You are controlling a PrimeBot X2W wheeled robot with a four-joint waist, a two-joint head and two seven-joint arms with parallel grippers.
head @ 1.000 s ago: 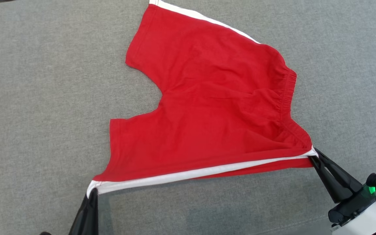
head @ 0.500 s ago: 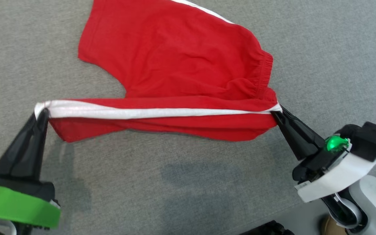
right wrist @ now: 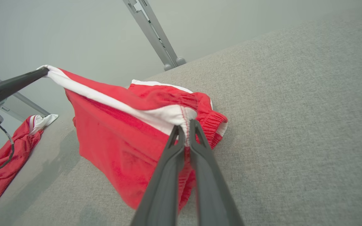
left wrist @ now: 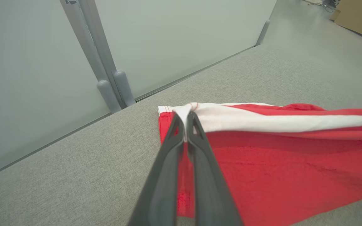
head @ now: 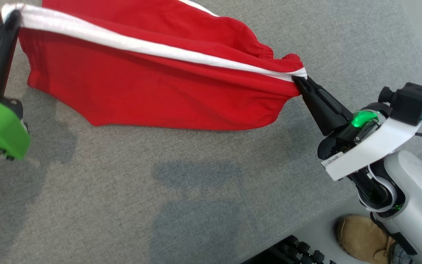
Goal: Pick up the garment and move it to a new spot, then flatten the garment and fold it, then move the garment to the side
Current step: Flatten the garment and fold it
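At 4 o'clock in your head view rises your right arm. Its right gripper (head: 299, 82), at 2 o'clock, has both fingers pressed together on the waistband corner of the red shorts (head: 141, 88). At 10 o'clock your left gripper (head: 12, 18) pinches the white-striped hem corner. The shorts hang taut between them over the grey padded surface (head: 196, 190), and their far side lies on it toward 12 o'clock.

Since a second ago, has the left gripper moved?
Yes. The left gripper has lifted its corner of the red shorts off the grey surface and carried it forward.
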